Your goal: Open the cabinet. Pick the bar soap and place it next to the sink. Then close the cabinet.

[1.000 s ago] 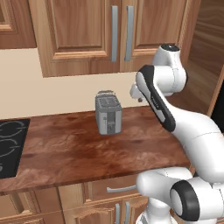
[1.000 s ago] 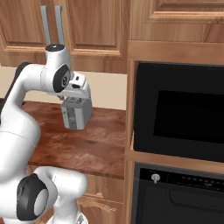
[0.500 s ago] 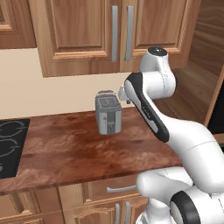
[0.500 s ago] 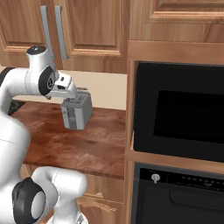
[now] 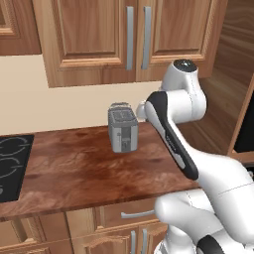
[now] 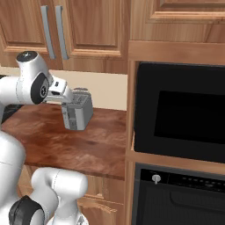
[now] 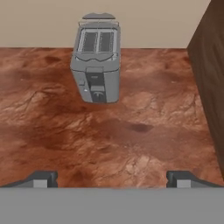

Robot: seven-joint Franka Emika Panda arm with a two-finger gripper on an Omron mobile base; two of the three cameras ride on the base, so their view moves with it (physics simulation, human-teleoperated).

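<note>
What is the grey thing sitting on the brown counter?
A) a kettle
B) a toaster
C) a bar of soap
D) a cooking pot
B: the grey box on the counter has two slots in its top and a lever on its front, so it is a toaster.

Grey toaster (image 7: 97,65), mottled red-brown counter (image 7: 144,131)

arm swung left, pincer (image 7: 111,178) opened wider
</note>
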